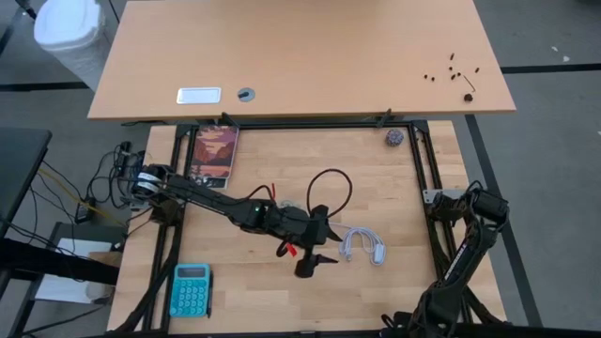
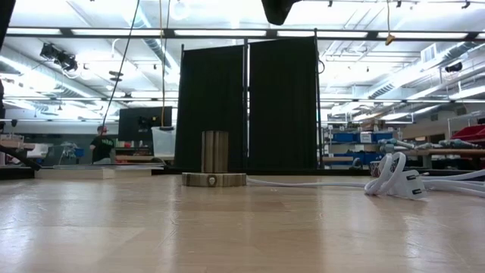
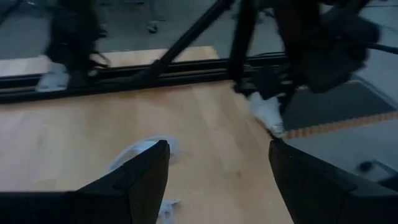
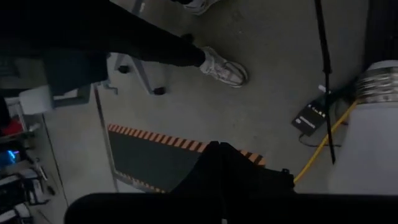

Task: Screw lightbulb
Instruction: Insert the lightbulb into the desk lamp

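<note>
Left claw (image 3: 217,180) agape, empty

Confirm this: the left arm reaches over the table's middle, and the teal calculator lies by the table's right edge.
Not right. The high view shows the teal calculator by the left edge of the table; the left arm does reach over the middle.

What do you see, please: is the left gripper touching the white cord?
Apart. The low view shows the left gripper hanging high above the white cord, which lies on the table.
</note>
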`<state>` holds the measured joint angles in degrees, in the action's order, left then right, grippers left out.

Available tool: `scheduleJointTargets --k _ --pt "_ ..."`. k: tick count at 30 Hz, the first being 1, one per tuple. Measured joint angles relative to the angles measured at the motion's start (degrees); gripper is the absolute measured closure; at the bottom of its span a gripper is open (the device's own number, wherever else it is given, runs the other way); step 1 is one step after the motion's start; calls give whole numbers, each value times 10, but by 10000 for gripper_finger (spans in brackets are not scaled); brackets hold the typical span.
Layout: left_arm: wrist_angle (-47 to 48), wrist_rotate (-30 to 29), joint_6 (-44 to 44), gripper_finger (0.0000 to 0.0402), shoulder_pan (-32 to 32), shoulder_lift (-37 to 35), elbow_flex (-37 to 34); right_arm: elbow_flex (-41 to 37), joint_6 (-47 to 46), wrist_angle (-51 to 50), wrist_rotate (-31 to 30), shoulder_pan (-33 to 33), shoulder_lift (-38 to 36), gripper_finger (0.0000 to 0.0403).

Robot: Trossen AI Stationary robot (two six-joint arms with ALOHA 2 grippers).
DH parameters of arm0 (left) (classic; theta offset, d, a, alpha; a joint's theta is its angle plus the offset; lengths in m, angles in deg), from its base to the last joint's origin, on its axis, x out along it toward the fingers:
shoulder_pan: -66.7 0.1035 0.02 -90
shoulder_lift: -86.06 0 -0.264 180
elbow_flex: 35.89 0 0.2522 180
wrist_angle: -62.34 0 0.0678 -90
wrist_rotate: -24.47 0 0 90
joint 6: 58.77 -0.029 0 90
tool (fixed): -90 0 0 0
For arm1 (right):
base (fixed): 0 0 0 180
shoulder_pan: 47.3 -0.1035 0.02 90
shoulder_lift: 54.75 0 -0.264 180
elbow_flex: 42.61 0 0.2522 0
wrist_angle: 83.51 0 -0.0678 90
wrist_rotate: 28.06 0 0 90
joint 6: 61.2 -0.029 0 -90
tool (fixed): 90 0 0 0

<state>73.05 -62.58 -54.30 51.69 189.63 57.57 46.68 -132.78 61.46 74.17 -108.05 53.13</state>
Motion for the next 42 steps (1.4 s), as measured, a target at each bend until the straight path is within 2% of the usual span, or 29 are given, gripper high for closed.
scheduleJointTargets --k 5,12,17,36,39,42 --pt "8 59 1 124 -10 0 0 0 -10 -22 -7 1 -5 402" --pt "14 44 1 124 -20 0 0 0 -26 11 -12 -15 -4 402" --pt "12 27 2 124 -16 0 0 0 -12 -7 -4 -25 8 402" --pt "13 27 3 124 -12 0 0 0 17 -21 -1 -9 63 402" --pt "13 26 3 124 -10 0 0 0 19 -60 0 -7 65 402" --pt "13 26 3 124 -10 0 0 1 15 -152 -5 -2 64 402"
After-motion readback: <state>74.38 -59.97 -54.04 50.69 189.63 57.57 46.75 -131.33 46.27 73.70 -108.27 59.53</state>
